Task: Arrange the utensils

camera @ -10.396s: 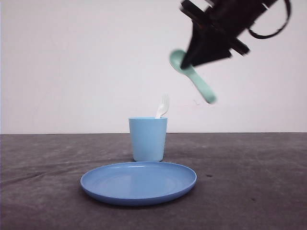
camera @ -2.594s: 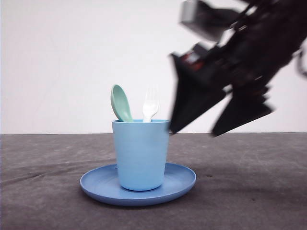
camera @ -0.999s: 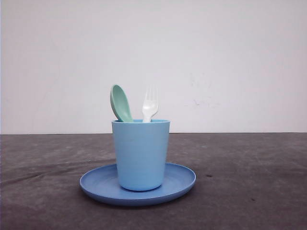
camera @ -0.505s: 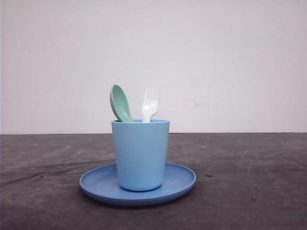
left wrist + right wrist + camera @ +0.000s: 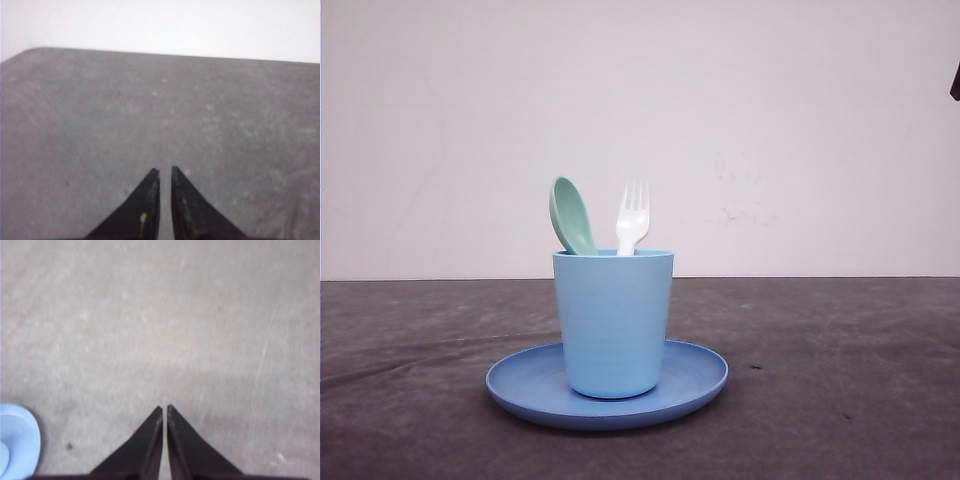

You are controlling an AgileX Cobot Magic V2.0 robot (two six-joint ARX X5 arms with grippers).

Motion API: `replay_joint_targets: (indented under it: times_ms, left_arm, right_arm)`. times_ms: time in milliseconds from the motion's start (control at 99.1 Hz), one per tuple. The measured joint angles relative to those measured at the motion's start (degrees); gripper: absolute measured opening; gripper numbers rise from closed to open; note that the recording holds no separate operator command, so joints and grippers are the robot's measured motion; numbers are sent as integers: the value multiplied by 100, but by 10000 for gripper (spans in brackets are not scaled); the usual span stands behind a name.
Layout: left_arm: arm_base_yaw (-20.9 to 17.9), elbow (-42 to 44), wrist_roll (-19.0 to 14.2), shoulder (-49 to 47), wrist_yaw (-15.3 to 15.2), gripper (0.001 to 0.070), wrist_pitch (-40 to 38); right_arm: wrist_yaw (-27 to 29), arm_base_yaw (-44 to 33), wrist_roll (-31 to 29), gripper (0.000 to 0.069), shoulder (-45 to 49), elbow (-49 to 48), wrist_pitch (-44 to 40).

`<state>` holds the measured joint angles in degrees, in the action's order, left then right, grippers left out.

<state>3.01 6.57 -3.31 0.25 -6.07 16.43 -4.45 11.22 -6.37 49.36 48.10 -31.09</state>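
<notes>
Front view: a light blue cup (image 5: 613, 322) stands upright on a round blue plate (image 5: 697, 379), about at the plate's centre, and the plate rests on the dark grey bench (image 5: 840, 370) before a plain white wall (image 5: 800, 130). Both utensils stand in the cup with their working ends up. The mint-green spoon (image 5: 571, 216) leans toward the left side of the rim, its oval bowl rising above the rim. The white fork (image 5: 633, 217) stands nearly upright just to the right of the spoon, its four tines pointing up; the two utensils are close together above the rim but apart. Their handles are hidden inside the cup. A small dark shape (image 5: 955, 82) cuts into the right edge of this view; what it is cannot be told.

Left wrist view: the left hand (image 5: 163, 171) hangs over bare grey bench surface, its two black fingers pressed almost together with only a thin slit between the tips and nothing between them.

Right wrist view: the right hand (image 5: 164, 409) is likewise nearly pressed together and holds nothing, over bare bench. The plate's pale blue rim shows at the corner of this view, well apart from the fingertips.
</notes>
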Motion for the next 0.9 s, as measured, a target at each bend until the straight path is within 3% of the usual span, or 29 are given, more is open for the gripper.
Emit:
replay_joint_targets:
  times_ms: [293, 454, 898]
  left_arm:
    - [0, -472, -83, -4, 39, 14, -612]
    - [0, -474, -101, -4, 258, 14, -599]
    - [2, -474, -101, -4, 264, 14, -599]
  right_arm:
    - [0, 0, -4, 15, 0, 2, 354]
    - [0, 0, -4, 15, 0, 0, 518]
    - [0, 0, -4, 15, 0, 0, 520]
